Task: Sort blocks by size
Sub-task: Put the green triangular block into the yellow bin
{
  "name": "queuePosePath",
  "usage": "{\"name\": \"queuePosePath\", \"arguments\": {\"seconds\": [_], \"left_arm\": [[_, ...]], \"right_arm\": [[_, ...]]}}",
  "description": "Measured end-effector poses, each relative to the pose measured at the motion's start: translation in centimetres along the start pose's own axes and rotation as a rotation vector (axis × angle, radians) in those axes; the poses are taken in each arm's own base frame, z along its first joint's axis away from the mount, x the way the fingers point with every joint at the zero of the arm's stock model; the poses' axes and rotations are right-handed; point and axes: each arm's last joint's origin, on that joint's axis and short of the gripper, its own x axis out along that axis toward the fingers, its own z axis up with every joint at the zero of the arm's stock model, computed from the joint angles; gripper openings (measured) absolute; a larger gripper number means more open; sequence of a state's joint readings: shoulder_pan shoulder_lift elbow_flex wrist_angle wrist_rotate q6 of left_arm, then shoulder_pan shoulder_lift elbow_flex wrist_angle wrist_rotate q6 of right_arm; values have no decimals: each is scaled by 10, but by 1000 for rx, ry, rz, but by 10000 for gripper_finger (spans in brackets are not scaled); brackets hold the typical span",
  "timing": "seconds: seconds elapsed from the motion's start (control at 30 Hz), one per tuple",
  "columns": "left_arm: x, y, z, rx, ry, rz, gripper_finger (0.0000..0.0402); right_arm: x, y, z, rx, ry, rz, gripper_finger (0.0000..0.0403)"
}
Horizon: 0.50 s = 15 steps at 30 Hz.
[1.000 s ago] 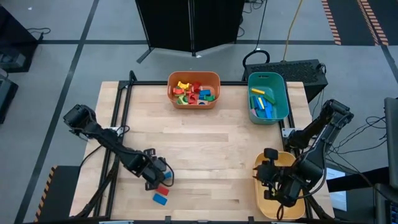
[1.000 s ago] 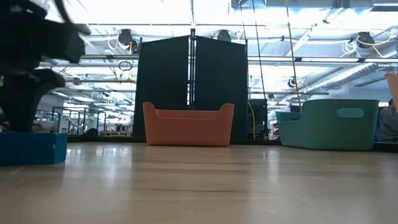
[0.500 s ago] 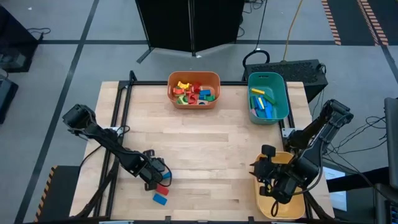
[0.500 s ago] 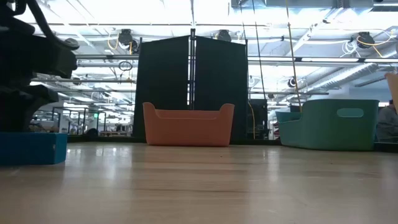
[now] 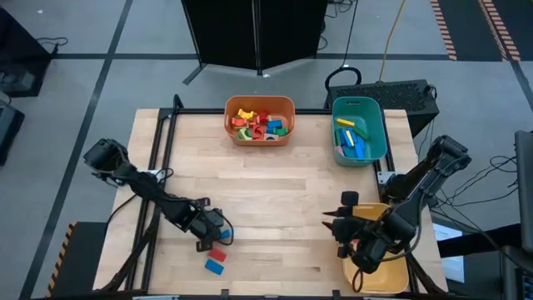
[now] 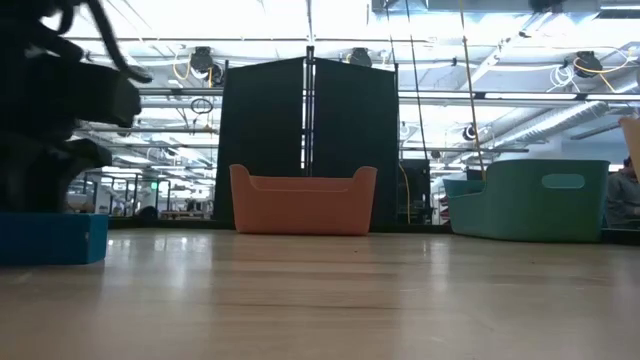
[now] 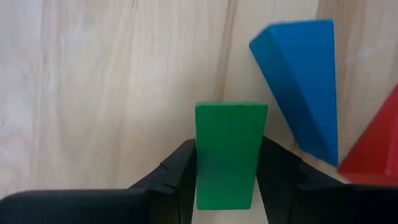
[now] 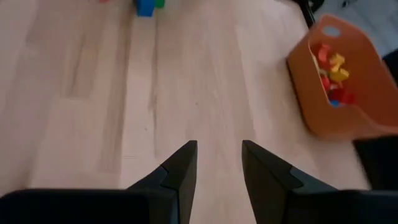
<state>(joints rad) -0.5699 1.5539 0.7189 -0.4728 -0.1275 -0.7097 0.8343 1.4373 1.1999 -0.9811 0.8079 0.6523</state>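
Left tool (image 7: pixel 227 163) grips a green block (image 7: pixel 227 152) near the surface's front edge; right tool (image 8: pixel 219 163) open, empty; orange bin (image 5: pixel 260 120) holds many unsorted blocks.

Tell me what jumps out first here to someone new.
The orange bin at the table's far edge, heaped with mixed coloured blocks. Then the left end effector near the front-left, fingers on either side of a green block, beside a blue block and a red block.
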Motion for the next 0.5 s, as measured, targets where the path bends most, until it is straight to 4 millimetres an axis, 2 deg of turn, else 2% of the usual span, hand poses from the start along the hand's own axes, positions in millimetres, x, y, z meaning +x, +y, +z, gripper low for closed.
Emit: {"name": "queuePosePath", "arguments": {"seconds": [0.27,0.5], "left_arm": [[0,20,31,65,-36,-51,121],[-1,46,64,97,-146,-224,120]], "right_arm": [[43,16,4,-260,-27,-26,112],[84,25,5,-431,10,-73,112]]}}
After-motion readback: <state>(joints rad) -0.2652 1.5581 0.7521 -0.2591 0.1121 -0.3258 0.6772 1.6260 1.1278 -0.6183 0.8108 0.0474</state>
